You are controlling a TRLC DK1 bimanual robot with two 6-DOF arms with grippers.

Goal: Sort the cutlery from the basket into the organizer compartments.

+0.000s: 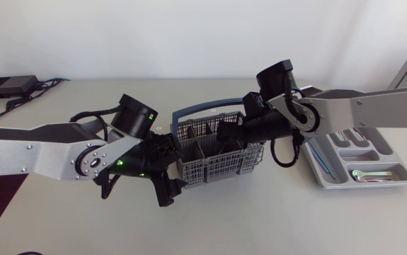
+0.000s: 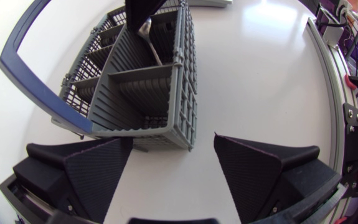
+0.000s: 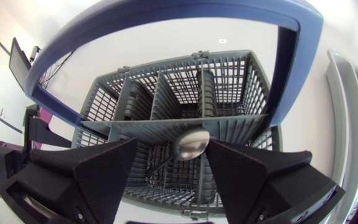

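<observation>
Right wrist view: spoon [image 3: 191, 144] stands bowl-up in the basket [image 3: 228, 81], mid-frame in the head view, its long axis pointing at the right tool [image 3: 171, 149], whose spread fingers flank the bowl without pinching it. Left tool [image 2: 172, 138], also spread, sits beside the basket.

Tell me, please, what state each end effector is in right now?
Left end effector: open, holding nothing, beside the basket.
Right end effector: open, with a spoon standing between, not yet clamped.
</observation>
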